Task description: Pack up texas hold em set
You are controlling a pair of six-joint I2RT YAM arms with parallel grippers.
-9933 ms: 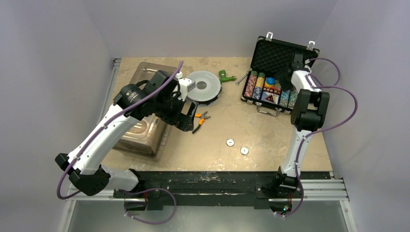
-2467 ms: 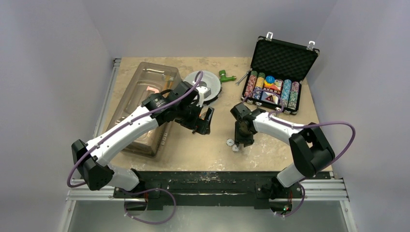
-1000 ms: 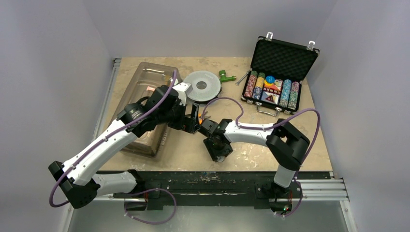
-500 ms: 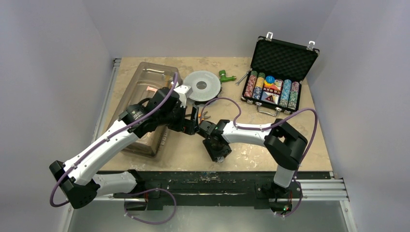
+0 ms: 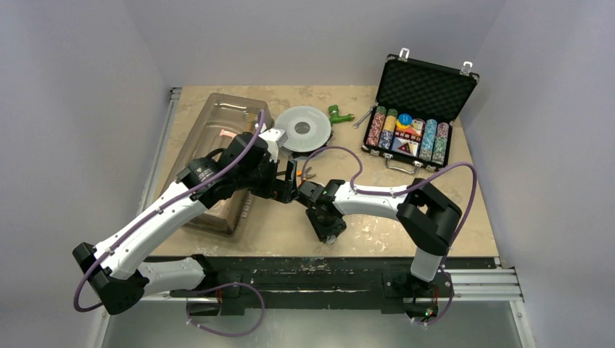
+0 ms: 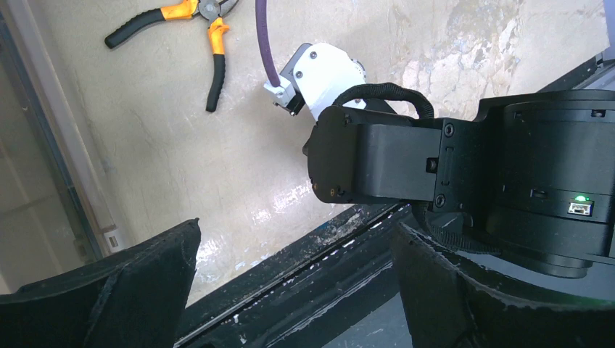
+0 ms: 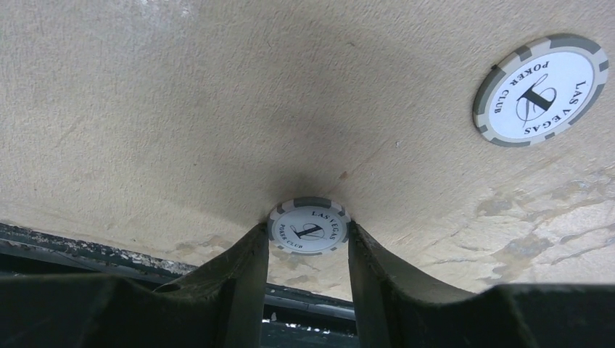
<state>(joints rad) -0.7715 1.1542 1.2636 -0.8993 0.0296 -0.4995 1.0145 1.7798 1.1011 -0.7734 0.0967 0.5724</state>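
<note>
Since the white chip (image 7: 308, 226) lies flat on the table (image 7: 181, 109), close to its near edge, it can only be taken by the rim. The right gripper (image 7: 308, 230) has one finger on each side, and both fingers (image 7: 246, 268) appear to touch the chip's edge in a light pinch. The chip is not yet lifted off the surface. A second chip (image 7: 540, 90) lies loose nearby, face up, apart from the first.

Both chips probably belong in the briefcase (image 5: 428, 87), which stands open at the far right corner of the table. Its lid is propped up and its chip rows (image 5: 406, 134) are exposed, so a carried chip could go straight down into the base. That is a long reach from where the right arm (image 6: 406, 159) is bent low now.

The left gripper (image 6: 296, 228) hovers just beside that arm with its jaws spread wide and nothing between them. This looks like standing by, not working. Orange-handled pliers (image 6: 210, 29) lie on the table beyond it.
</note>
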